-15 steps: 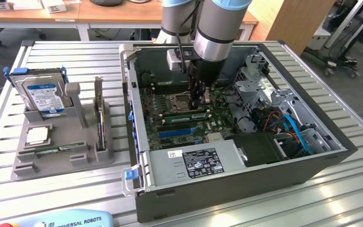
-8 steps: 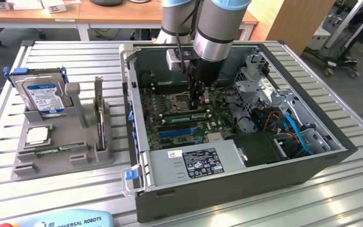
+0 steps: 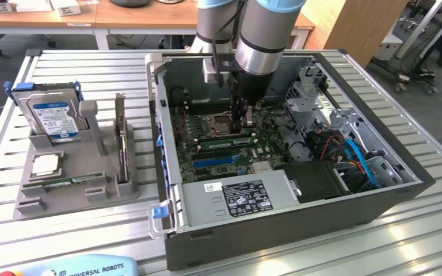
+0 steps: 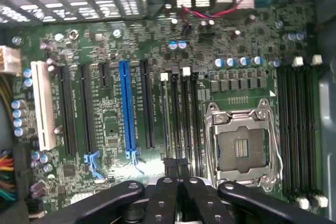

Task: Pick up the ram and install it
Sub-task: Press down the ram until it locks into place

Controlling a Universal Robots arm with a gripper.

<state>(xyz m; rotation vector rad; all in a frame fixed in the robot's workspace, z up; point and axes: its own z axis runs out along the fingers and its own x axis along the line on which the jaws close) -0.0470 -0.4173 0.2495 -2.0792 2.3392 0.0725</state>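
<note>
One robot arm reaches down into one open grey computer case (image 3: 282, 224) lying on the slatted metal tabletop (image 3: 67, 230). Its black hand (image 4: 177, 195) is clenched, fingers pressed together just above the motherboard's memory slots beside the one bare silver processor socket (image 4: 242, 148). Nothing is between the fingers. One long green ram stick (image 3: 225, 142) lies seated on the motherboard near the hand, next to one blue expansion slot (image 4: 125, 108). Well apart, on the exterior view's left, one grey plastic parts stand (image 3: 75, 184) carries one silver hard drive with a blue label (image 3: 52, 118) and one upright expansion card (image 3: 119, 135).
</note>
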